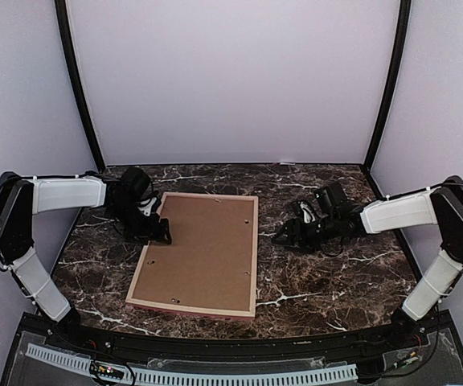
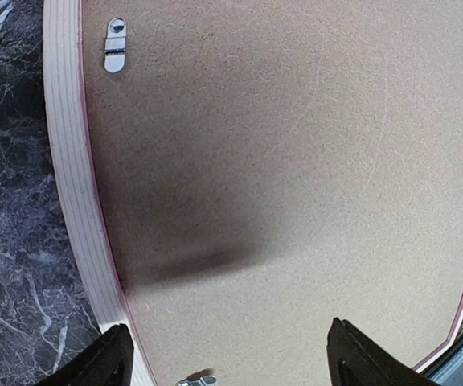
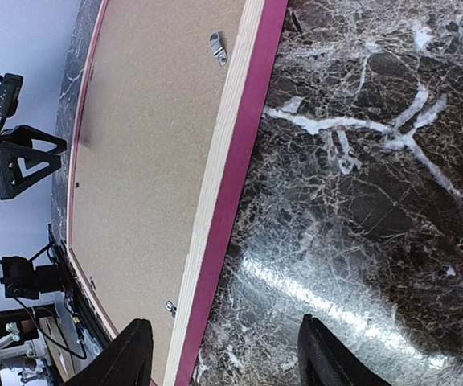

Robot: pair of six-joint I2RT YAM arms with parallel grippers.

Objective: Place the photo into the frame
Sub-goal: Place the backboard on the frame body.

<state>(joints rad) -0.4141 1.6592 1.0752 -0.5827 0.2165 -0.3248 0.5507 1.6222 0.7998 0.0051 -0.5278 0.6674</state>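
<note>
Frame (image 1: 191,307) lies back-up mid-table, one short rail nearest me, long axis running away and leaning slightly right at the far end. The board (image 1: 203,245) sits in its recess under small metal clips (image 2: 115,46), and I can't see the photo in any view. I'd judge the frame light, stiff and thin-railed, so pinch a rail across its outer edge, not the flat board, and go gently in case there's glass underneath. Left gripper (image 1: 159,232) hovers spread and empty over the left rail. Right gripper (image 1: 286,238), also spread and empty, is over the table (image 1: 328,281) just right of the frame.
</note>
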